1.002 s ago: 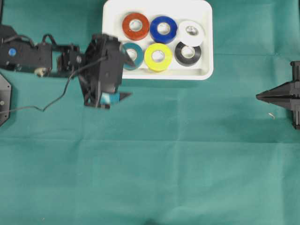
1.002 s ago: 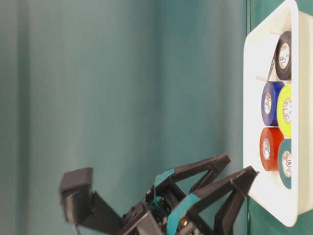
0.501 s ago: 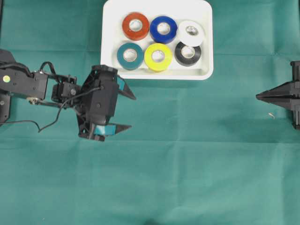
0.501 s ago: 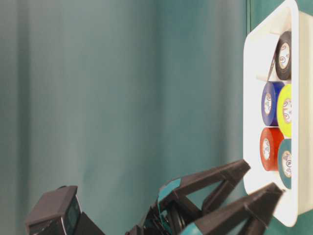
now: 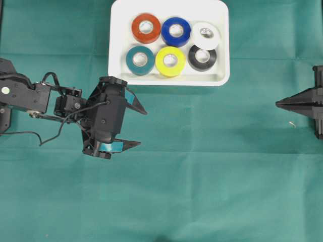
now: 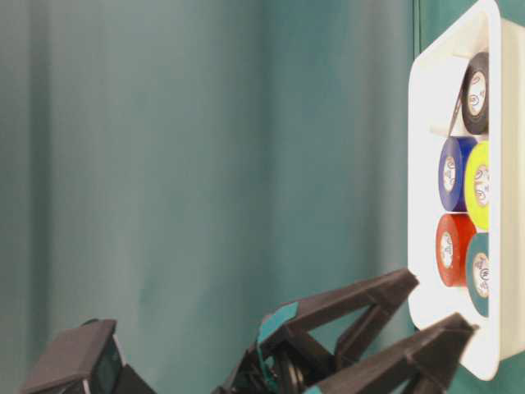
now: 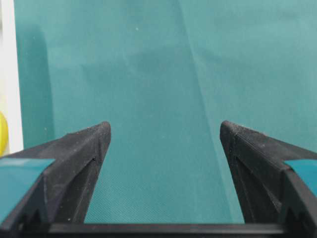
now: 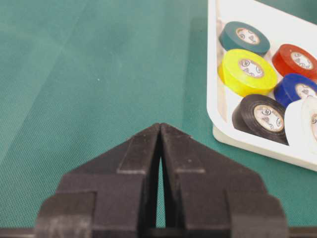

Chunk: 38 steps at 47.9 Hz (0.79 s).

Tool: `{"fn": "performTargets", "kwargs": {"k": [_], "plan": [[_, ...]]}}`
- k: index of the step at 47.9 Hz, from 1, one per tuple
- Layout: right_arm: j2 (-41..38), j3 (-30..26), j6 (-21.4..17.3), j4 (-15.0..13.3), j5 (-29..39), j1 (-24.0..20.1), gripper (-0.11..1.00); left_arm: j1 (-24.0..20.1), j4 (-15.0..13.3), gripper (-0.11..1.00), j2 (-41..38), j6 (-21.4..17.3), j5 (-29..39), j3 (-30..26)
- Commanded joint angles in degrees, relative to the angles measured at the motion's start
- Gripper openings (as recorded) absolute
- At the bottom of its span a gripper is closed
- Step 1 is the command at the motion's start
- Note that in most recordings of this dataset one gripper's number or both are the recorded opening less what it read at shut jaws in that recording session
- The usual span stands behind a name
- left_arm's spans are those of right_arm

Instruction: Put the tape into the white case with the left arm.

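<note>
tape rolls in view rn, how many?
6, all in the white case. Back row: red, blue, white. Front row: teal, yellow, black. None visible elsewhere.

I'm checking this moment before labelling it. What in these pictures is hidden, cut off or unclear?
- Table-level view: the white tape roll is mostly hidden behind the black roll; the white case is cut by the right edge.
- Left wrist view: the yellow roll is a sliver at the left edge.
- Overhead view: the right gripper runs off the right edge.
- Printing on the roll cores is too small to read.
</note>
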<state>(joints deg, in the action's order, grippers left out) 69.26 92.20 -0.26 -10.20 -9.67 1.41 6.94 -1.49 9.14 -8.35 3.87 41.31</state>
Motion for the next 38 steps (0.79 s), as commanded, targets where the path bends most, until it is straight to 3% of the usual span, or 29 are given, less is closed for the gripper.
{"fn": "performTargets", "kwargs": {"k": [1, 28, 38], "plan": [[-0.44, -0.26, 0.00, -0.09, -0.53, 0.00, -0.09, 0.18, -0.09, 0.91, 1.93, 0.09, -0.44, -0.18], [-0.35, -0.26, 0.00, -0.09, -0.53, 0.00, -0.09, -0.26, -0.09, 0.90, 13.36, 0.00, -0.70, 6.24], [-0.35, -0.26, 0.00, -0.09, -0.53, 0.00, -0.09, -1.67, -0.09, 0.90, 18.11, 0.09, -5.01, 10.46]]}}
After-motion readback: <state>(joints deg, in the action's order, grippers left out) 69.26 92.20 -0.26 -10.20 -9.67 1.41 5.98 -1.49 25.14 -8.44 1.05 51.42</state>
